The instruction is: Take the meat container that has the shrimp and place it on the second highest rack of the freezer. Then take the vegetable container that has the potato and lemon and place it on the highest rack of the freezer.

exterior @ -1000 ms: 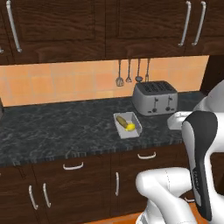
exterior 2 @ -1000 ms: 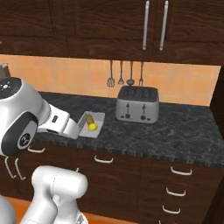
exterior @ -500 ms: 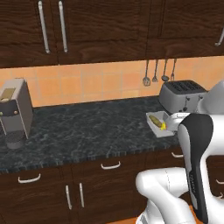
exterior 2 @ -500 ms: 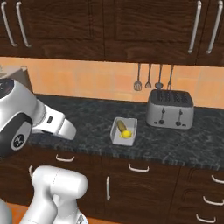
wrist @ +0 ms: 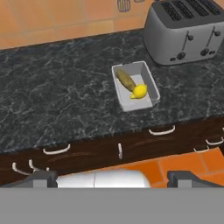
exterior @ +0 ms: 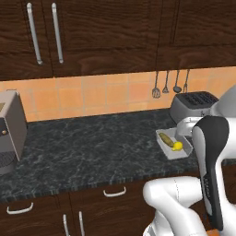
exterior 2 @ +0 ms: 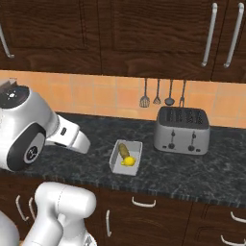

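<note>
Potato (wrist: 125, 79) and lemon (wrist: 139, 91) tray unmoved as the base drives sideways; pincer (wrist: 112, 177) wide, empty.

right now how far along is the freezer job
Done: can't tell; no shrimp container or freezer is in sight. In hand: nothing, the gripper is open and well back from the counter. Left: the vegetable container with potato and lemon sits beside the toaster.

Our base has driven on along the counter (exterior: 92, 147), so both base views have shifted. The vegetable container (exterior: 174, 145) with the potato (exterior: 166, 138) and lemon (exterior: 178, 146) and the toaster (exterior: 193, 105) have drifted rightward in frame. A grey appliance (exterior: 10, 131) has come into the left view.
</note>
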Controlling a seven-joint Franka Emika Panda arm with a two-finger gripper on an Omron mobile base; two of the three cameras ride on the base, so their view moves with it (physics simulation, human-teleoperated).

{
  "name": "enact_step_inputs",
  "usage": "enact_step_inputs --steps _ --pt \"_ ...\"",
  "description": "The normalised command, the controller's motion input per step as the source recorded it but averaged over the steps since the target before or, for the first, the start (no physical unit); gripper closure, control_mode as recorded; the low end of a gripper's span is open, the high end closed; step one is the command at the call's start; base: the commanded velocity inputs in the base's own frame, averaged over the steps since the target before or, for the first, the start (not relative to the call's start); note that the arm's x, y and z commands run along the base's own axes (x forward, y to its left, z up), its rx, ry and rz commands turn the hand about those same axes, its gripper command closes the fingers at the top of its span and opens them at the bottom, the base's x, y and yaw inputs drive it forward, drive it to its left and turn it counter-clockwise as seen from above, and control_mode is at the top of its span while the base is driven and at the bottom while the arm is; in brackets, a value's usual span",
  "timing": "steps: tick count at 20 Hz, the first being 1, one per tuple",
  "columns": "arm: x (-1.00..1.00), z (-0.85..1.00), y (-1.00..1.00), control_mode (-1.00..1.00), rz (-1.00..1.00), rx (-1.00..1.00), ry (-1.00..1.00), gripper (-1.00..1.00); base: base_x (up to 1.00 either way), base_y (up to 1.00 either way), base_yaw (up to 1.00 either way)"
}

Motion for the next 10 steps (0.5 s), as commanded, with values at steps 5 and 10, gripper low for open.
enact_step_inputs --steps 5,10 --pt "0.60 -0.50 -0.41 -1.00 -0.23 0.20 0.00 -1.00 0.00 0.00 0.00" --pt "0.22 -0.76 -0.19 -1.00 -0.39 0.18 0.06 -1.00 0.00 0.00 0.00"
